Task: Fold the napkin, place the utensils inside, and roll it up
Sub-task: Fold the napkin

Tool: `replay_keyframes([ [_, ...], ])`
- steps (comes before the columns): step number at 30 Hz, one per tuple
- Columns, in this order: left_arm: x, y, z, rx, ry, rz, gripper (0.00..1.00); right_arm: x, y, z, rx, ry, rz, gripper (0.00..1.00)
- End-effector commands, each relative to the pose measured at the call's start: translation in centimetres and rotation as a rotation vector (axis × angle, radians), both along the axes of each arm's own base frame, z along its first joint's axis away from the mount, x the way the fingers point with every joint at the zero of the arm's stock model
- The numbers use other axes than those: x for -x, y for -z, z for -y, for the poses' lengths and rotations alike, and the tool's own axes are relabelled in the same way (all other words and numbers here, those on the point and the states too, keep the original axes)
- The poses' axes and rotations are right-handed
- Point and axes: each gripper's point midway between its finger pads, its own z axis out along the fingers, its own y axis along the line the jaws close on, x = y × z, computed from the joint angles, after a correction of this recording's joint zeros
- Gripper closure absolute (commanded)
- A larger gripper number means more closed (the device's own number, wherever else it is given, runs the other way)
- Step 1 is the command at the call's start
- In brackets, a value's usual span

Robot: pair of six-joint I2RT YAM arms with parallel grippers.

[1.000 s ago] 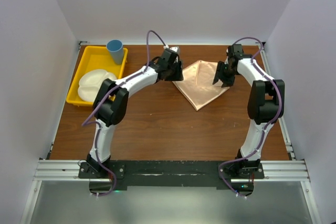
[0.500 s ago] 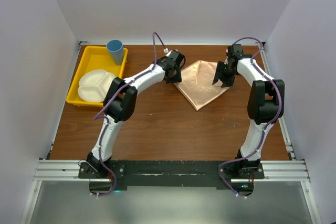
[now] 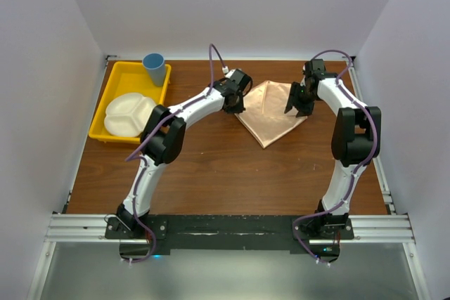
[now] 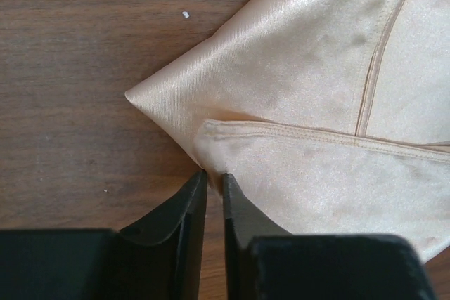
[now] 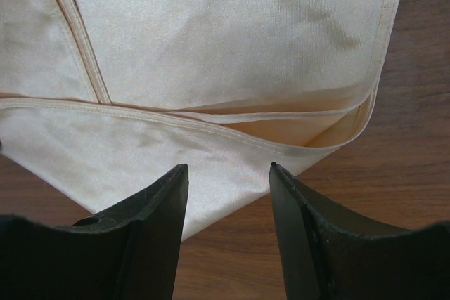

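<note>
**Napkin part-folded, left fingers at its corner, no fork in sight**

We begin with the table (image 3: pixel 211 173). Its far middle carries the napkin (image 3: pixel 271 114), lying flat in overlapping layers with one point aimed toward the arm bases. Well to its left sits the yellow tray (image 3: pixel 126 65), which holds the white divided plate (image 3: pixel 130 114) and the blue cup (image 3: pixel 155 67). We find the fork in none of the views, so we cannot say where it is.

The left gripper (image 4: pixel 211 187) is low at the napkin's left corner, with its fingers pressed almost together and only a sliver between them. The tips meet the hemmed edge (image 4: pixel 281 131) of the upper layer, and we cannot tell whether any cloth is caught there. The right gripper (image 5: pixel 228 180) hangs over the napkin's right corner, fingers spread wide and nothing between them.

We see two risks. The cloth looks glossy and slick, so a pinch on the very edge of the hem could slip out on a lift. If both layers are caught, the whole napkin would drag across the wood instead of one layer turning over. On the right, the spread fingers could close on one layer and miss the rest, which would skew the fold.

The overhead view gives us the napkin's full outline and its place between the arms, but the left gripper's body hides the corner it works on. The left wrist view shows that corner, with two layers and the tips at the hem. Only the right wrist view shows the layers gaping apart at the right corner, which from above looks flat.
</note>
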Motion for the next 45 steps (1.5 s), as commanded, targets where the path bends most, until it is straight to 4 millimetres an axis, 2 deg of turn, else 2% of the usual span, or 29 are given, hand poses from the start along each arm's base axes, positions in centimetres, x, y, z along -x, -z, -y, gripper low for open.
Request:
replay_keyframes([
  [1, -1.6, -2.1, 0.9, 0.031, 0.003, 0.069, 0.86, -1.1, -2.8, -0.7, -0.031, -0.011, 0.072, 0.46],
  [4, -1.7, -2.4, 1.1, 0.033, 0.022, 0.075, 0.87, -1.2, -2.9, -0.7, -0.029, -0.011, 0.075, 0.47],
  [6, -1.7, -2.5, 1.2, 0.032, 0.028, 0.077, 0.81, -1.1, -2.9, -0.7, -0.029, -0.012, 0.071, 0.47],
  [9, -1.7, -2.3, 1.1, 0.030, 0.030, 0.075, 0.78, -1.1, -2.9, -0.7, -0.029, -0.014, 0.071, 0.47],
  [10, -1.7, -2.1, 1.0, 0.027, 0.031, 0.073, 0.80, -1.1, -3.0, -0.7, -0.029, -0.015, 0.073, 0.47],
  [11, -1.7, -1.9, 1.1, 0.027, 0.035, 0.072, 0.91, -1.1, -3.0, -0.6, -0.028, -0.013, 0.073, 0.47],
  [13, -1.8, -2.1, 1.1, 0.020, 0.041, 0.083, 1.00, -1.2, -3.1, -0.7, -0.030, -0.013, 0.077, 0.47],
  [18, -3.1, -4.2, 0.4, 0.003, 0.023, 0.155, 1.00, -1.1, -3.4, -0.8, -0.035, -0.013, 0.078, 0.47],
  [21, -3.4, -4.5, -0.1, -0.003, 0.013, 0.165, 1.00, -1.0, -3.5, -1.0, -0.039, -0.016, 0.081, 0.47],
  [26, -3.8, -3.9, -0.8, 0.001, 0.004, 0.167, 1.00, -1.1, -3.9, -2.1, -0.043, -0.044, 0.092, 0.47],
  [30, -3.6, -2.7, -1.0, -0.002, 0.011, 0.145, 1.00, -0.8, -3.7, -4.3, -0.088, -0.086, 0.097, 0.47],
  [33, -3.6, -2.4, -1.2, -0.009, 0.016, 0.144, 1.00, -0.4, -3.3, -4.7, -0.117, -0.077, 0.078, 0.50],
  [35, -3.6, -2.4, -1.4, -0.021, 0.016, 0.146, 1.00, -0.6, -2.8, -3.8, -0.088, -0.059, 0.072, 0.56],
  [40, -3.5, -1.7, -1.6, -0.029, 0.031, 0.142, 1.00, -1.5, -1.6, 0.3, -0.007, 0.015, 0.073, 0.61],
  [45, -3.5, -1.2, -1.8, -0.037, 0.032, 0.137, 1.00, -2.8, -0.6, 1.1, 0.006, 0.028, 0.073, 0.64],
])
